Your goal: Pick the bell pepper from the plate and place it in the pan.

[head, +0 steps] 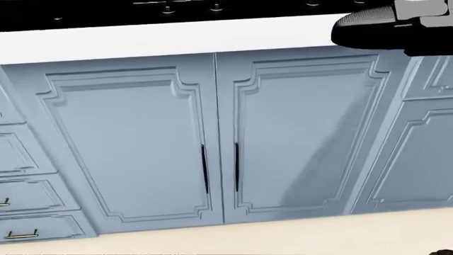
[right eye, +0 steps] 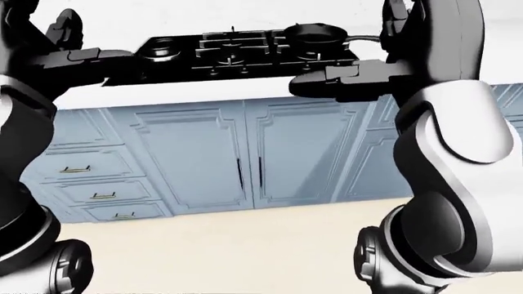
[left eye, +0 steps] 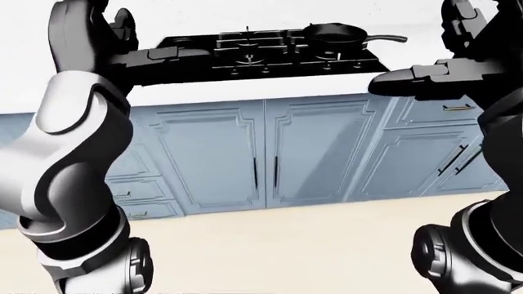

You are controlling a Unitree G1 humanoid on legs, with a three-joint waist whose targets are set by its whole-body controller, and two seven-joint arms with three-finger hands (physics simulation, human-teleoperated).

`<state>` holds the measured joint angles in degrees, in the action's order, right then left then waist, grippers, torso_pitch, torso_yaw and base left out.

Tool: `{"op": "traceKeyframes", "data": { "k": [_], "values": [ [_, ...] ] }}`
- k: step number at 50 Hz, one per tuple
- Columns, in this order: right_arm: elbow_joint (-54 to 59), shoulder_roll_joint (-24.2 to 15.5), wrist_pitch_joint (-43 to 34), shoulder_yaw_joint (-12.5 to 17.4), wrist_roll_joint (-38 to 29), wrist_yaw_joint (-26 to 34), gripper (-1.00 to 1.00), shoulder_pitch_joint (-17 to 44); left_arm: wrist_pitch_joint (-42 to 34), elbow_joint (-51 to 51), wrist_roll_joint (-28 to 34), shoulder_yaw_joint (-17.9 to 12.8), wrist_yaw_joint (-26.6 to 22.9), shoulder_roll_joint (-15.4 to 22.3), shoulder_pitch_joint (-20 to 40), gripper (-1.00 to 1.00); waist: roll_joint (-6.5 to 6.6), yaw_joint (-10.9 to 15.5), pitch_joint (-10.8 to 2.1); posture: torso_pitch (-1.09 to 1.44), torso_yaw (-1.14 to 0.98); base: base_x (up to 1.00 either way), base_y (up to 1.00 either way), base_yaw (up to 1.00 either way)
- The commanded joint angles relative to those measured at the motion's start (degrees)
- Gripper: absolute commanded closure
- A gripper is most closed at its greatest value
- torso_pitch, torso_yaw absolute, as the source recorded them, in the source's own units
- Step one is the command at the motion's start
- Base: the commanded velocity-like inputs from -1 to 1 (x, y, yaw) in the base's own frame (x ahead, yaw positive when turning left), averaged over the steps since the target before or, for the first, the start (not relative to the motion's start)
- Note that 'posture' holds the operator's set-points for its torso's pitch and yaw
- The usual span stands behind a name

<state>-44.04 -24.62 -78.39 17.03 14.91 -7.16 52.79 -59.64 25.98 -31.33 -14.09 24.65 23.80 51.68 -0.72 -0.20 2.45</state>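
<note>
No bell pepper and no plate show in any view. The black pan (left eye: 331,33) sits on the right burner of the black stove (left eye: 270,54), its handle pointing right, near the top of the left-eye view. My left hand (left eye: 113,23) is raised at the top left, fingers spread upward and holding nothing. At the top right, my right hand (left eye: 464,17) is likewise raised, with open fingers and nothing in them. Both hands hang short of the counter, apart from the pan. In the head view only my right forearm (head: 386,29) shows, as a dark shape.
A white counter (left eye: 245,92) carries the stove. Below it stand blue cabinet doors (head: 212,143) with thin black handles, and drawers (right eye: 81,171) with brass pulls at the left. A cream floor (left eye: 286,245) lies between me and the cabinets.
</note>
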Motion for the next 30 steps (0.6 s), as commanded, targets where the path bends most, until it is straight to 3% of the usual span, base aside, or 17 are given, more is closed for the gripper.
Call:
{"op": "traceKeyframes", "data": {
  "k": [1,3,4,5,6,7,10,15,17,19,20,22,25,28,30],
  "values": [
    [-0.48,-0.33,2.07,0.02,0.33,-0.06,-1.0,1.11,2.4,0.53,0.86,-0.89,0.01,0.81,1.27,-1.0,-0.24,0.21,-0.66,0.0,0.0,0.0,0.34,0.0],
    [-0.24,-0.42,2.41,-0.03,0.42,-0.17,-1.0,0.9,1.9,0.72,0.74,-0.92,0.25,0.78,1.58,-1.0,1.9,-0.1,-0.57,0.0,0.0,0.0,0.32,0.0],
    [-0.2,-0.46,2.45,-0.01,0.53,-0.23,-1.0,0.91,1.34,1.01,0.53,-1.01,0.53,0.76,1.89,-1.0,3.85,-0.34,-1.04,0.0,0.0,0.0,0.3,0.0],
    [-0.17,-0.57,2.48,0.05,0.64,-0.27,-1.0,0.89,2.23,0.52,0.8,-0.9,0.07,0.82,1.44,-1.0,6.96,-0.31,-1.8,0.0,0.0,0.0,0.3,0.0],
    [-0.15,-0.58,2.43,0.02,0.74,-0.38,-1.0,0.94,1.53,0.83,0.59,-0.97,0.45,0.77,1.85,-1.0,4.61,-0.08,-1.25,0.0,0.0,0.0,0.3,0.0],
    [-0.21,-0.57,2.38,-0.01,0.83,-0.45,-1.0,0.97,1.46,0.92,0.54,-0.97,0.45,0.79,1.84,-1.0,5.02,-0.22,-1.01,0.0,0.0,0.0,0.3,0.0],
    [-0.39,-0.63,2.08,0.0,1.1,-0.73,-1.0,1.07,1.87,0.7,0.57,-1.07,0.17,0.94,1.55,-1.0,3.12,0.0,-1.34,0.0,0.0,0.0,0.3,0.0],
    [-0.45,-0.73,2.25,0.2,1.48,-0.98,-1.0,0.97,2.03,0.69,0.5,-1.14,0.16,0.99,1.35,-1.0,0.77,-0.18,-0.65,0.0,0.0,0.0,0.3,0.0],
    [-0.36,-0.79,2.39,0.2,1.64,-1.02,-1.0,0.85,2.44,0.44,0.67,-0.98,0.08,0.91,1.17,-1.0,-0.64,-0.12,-0.56,0.0,0.0,0.0,0.3,0.0],
    [-0.3,-0.85,2.57,0.3,1.78,-1.1,-1.0,0.77,1.83,0.72,0.43,-1.15,0.32,0.94,1.47,-1.0,-3.35,0.03,-1.19,0.0,0.0,0.0,0.3,0.0],
    [-0.27,-0.88,2.69,0.29,1.88,-1.19,-1.0,0.85,2.17,0.44,0.48,-1.25,0.17,1.04,1.37,-1.0,-1.86,-0.6,-0.95,0.0,0.0,0.0,0.3,0.0],
    [-0.15,-0.9,2.94,0.24,2.04,-1.31,-1.0,0.67,2.72,0.14,0.66,-1.11,0.11,1.0,1.11,-1.0,-2.67,0.15,-1.08,0.0,0.0,0.0,0.3,0.0],
    [-0.16,-1.0,2.99,0.32,2.27,-1.49,-1.0,0.56,2.45,0.26,0.39,-1.33,0.21,1.06,1.22,-1.0,-1.73,0.29,-1.41,0.0,0.0,0.0,0.3,0.0],
    [-0.23,-1.1,2.84,0.39,2.5,-1.67,-1.0,0.68,2.6,0.2,0.4,-1.21,0.2,1.1,1.12,-1.0,0.19,0.21,-0.55,0.0,0.0,0.0,0.31,0.0],
    [-0.3,-1.11,2.8,0.25,2.6,-1.81,-1.0,0.69,2.22,0.51,0.19,-1.31,0.41,1.1,1.24,-1.0,2.47,-0.14,-0.74,0.0,0.0,0.0,0.3,0.0]
  ]
}}
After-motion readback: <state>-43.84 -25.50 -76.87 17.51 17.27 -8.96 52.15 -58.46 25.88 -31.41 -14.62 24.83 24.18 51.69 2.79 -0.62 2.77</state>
